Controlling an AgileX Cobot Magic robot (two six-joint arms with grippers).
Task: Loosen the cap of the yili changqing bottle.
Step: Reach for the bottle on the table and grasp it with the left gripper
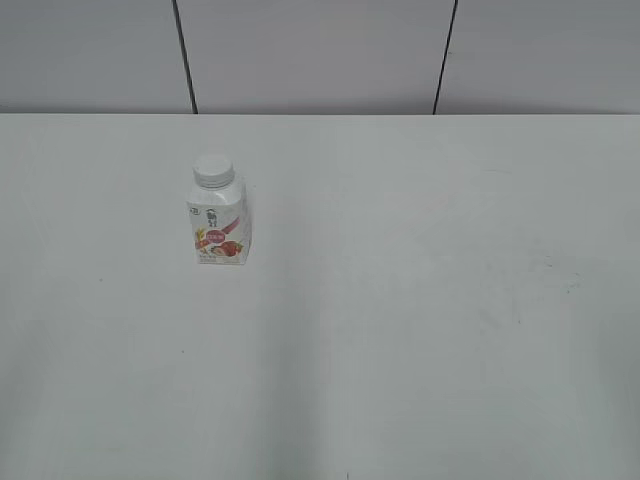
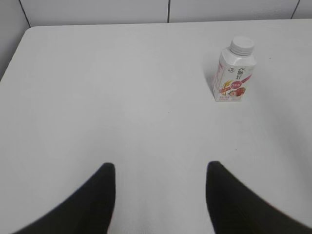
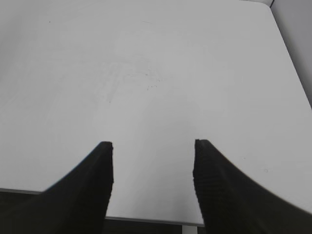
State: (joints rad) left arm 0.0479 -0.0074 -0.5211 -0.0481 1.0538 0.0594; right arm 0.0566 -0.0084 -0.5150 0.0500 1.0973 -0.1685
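The yili changqing bottle [image 1: 220,226] stands upright on the white table, left of centre, a small squat white bottle with a strawberry label. Its white ribbed cap [image 1: 213,172] sits on the neck. In the left wrist view the bottle [image 2: 233,74] and cap [image 2: 242,45] are at the upper right, well ahead of my left gripper [image 2: 159,168], which is open and empty. My right gripper [image 3: 153,146] is open and empty above the table's near edge; the bottle is out of its view. Neither gripper shows in the exterior view.
The white table [image 1: 420,300] reaches back to a grey panelled wall [image 1: 320,50]. The table's left edge and rounded corner [image 2: 19,44] show in the left wrist view, its right edge [image 3: 292,63] and front edge [image 3: 151,220] in the right wrist view.
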